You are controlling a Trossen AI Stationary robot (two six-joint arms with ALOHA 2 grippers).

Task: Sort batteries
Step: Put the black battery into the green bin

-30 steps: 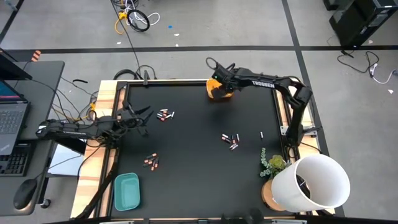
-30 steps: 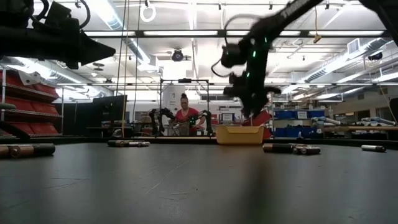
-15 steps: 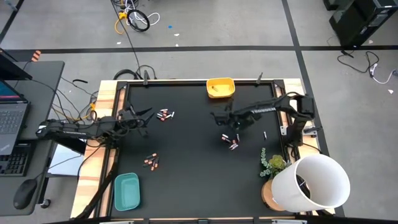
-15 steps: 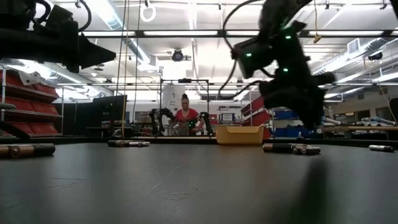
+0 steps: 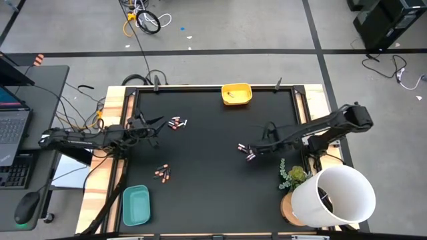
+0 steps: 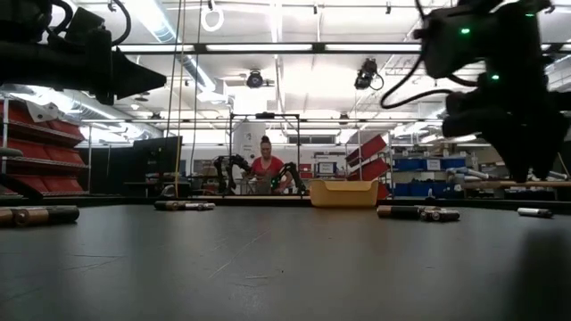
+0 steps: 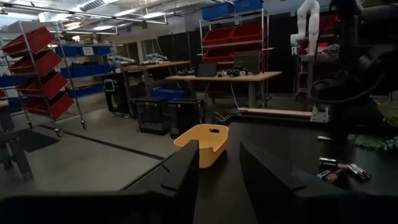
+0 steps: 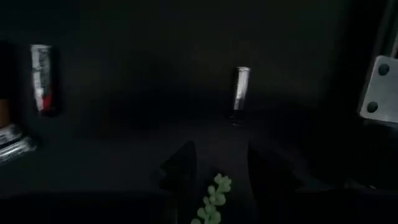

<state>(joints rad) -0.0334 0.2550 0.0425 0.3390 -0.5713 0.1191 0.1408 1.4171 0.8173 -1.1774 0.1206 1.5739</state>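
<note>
Batteries lie in small groups on the black table: one far left (image 5: 177, 123), one near left (image 5: 162, 173), one right of the middle (image 5: 247, 150). My right gripper (image 5: 262, 148) hangs open above the table just right of that last group, pointing down. Its wrist view shows a single battery (image 8: 241, 87) lying ahead of the empty fingers (image 8: 180, 177) and a red-marked one (image 8: 41, 78) off to the side. My left gripper (image 5: 150, 127) waits open over the table's left edge, level and empty (image 7: 217, 180).
A yellow tray (image 5: 236, 94) stands at the far edge, a teal tray (image 5: 136, 203) at the near left corner. A small green plant (image 5: 292, 175) and a big white cylinder (image 5: 337, 193) stand at the near right corner. A person (image 6: 265, 169) sits far behind the table.
My right gripper has swung away from the yellow tray at the far edge, toward the near and right edges, sinking a little and rolling its wrist. It now hangs by the batteries right of the middle. The batteries have stayed where they lay.
</note>
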